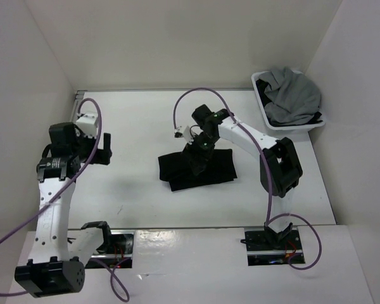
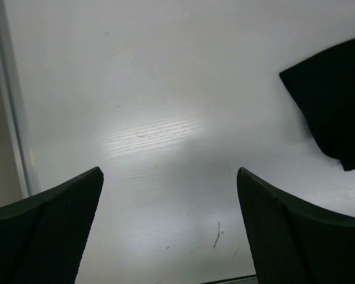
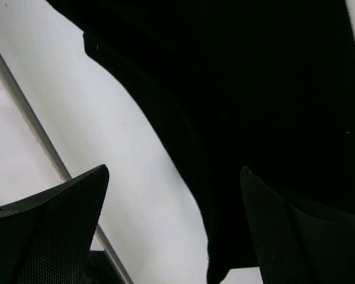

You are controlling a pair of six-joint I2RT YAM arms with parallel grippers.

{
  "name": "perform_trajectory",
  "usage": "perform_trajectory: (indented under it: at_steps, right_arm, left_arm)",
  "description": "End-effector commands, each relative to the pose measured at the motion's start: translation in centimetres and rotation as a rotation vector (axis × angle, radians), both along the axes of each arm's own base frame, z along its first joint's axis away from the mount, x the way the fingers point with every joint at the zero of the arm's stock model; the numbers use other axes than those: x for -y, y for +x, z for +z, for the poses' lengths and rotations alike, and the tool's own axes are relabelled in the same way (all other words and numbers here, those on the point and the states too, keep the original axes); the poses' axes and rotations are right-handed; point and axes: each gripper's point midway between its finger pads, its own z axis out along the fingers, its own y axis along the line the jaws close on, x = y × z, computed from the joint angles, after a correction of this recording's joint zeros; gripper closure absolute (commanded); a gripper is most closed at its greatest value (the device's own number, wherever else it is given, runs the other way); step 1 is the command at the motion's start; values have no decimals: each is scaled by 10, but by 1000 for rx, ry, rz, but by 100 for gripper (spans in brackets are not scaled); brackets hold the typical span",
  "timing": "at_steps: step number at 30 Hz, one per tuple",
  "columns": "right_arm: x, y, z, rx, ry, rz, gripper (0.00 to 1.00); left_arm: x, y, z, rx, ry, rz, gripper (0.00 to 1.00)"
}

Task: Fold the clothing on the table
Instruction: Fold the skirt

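Note:
The black clothing (image 1: 209, 170) lies as a flat, folded rectangle in the middle of the white table (image 1: 133, 126). My right gripper (image 1: 199, 158) hovers over its left half, open. In the right wrist view the clothing (image 3: 254, 89) fills the upper right, and its edge runs down between the spread fingertips of the right gripper (image 3: 173, 170), which hold nothing. My left gripper (image 1: 104, 149) stands open over bare table to the left, apart from the cloth. In the left wrist view the left gripper (image 2: 170, 171) shows only tabletop (image 2: 165, 89) between its fingers, with a corner of the clothing (image 2: 334, 100) at the right.
A white basket (image 1: 264, 111) heaped with a grey garment (image 1: 294, 95) sits at the back right corner. White walls enclose the table at the left, back and right. A metal rail (image 1: 177, 228) runs along the near edge by the arm bases.

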Motion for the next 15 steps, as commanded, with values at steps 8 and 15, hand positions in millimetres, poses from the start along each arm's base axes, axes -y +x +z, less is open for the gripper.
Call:
perform_trajectory:
  at_steps: [8, 15]
  right_arm:
    - [-31, 39, -6, 112, 83, 102, 3]
    - [-44, 40, -18, 33, 107, 139, 3]
  left_arm:
    - [-36, -11, 9, 87, -59, 147, 1]
    - [-45, -13, 10, 100, -55, 180, 1]
